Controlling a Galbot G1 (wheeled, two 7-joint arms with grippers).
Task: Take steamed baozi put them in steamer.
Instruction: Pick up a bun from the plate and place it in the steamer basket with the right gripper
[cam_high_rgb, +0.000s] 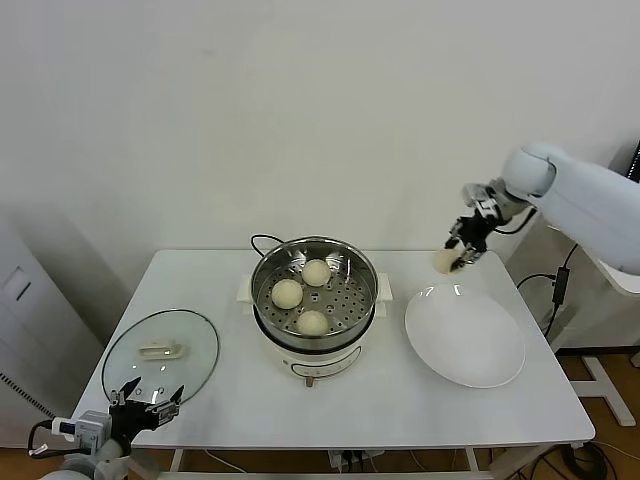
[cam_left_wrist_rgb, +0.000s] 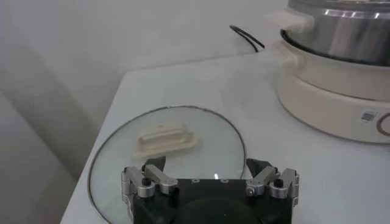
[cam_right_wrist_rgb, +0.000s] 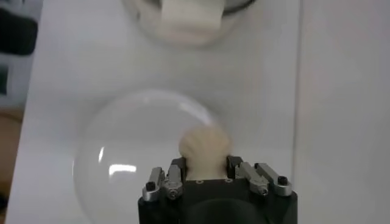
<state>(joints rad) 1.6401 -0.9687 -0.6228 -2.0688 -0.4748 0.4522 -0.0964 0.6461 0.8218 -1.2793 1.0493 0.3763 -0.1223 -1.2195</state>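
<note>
The right claw (cam_high_rgb: 462, 256) gripped a small cream-white dough bun (cam_high_rgb: 445, 261) above the flat white plate (cam_high_rgb: 465, 335). Three buns lay in the round shiny steel steamer (cam_high_rgb: 313, 282). The left claw (cam_high_rgb: 148, 400) waited, spread wide, near the glass lid (cam_high_rgb: 160, 347).

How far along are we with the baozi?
Three baozi already sit in the steamer. The right tool holds the fourth baozi raised above the plate, which is now bare. Left: carrying it over and dropping it in. The left tool waits open by the glass lid.

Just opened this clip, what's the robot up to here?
The right pincer holds a steamed baozi in the air above the far edge of the white plate. Three more baozi already sit in the steamer. The left pincer waits open by the glass lid.
</note>
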